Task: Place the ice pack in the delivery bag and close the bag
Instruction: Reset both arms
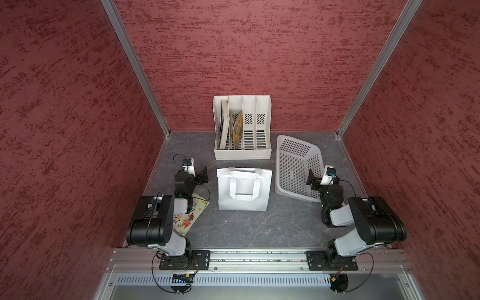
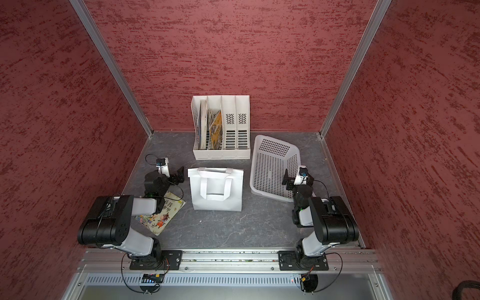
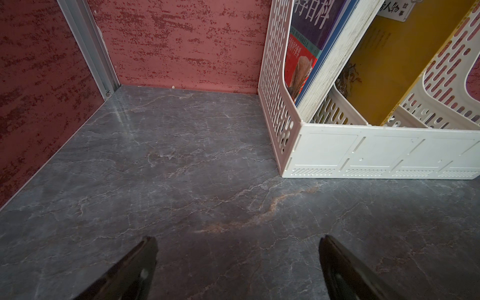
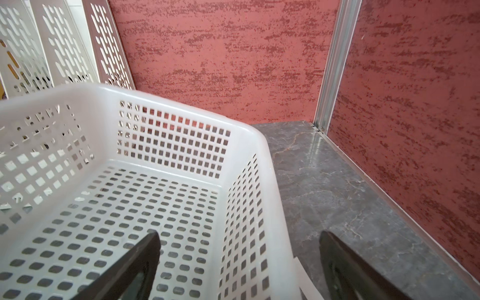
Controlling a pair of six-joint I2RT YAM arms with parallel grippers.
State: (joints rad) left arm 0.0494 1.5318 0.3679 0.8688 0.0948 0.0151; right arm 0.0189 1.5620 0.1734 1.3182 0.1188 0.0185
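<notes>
I have the left gripper (image 3: 237,238) and right gripper (image 4: 240,233) spread, empty, flanking the upright delivery bag (image 1: 244,189), since no ice pack shows

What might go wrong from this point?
No ice pack shows in any view; the basket looks empty, so a search may stall. The delivery bag shows no open mouth, handles lying across it; it may slide when pried. The left arm covers a picture book and might drag it.
</notes>
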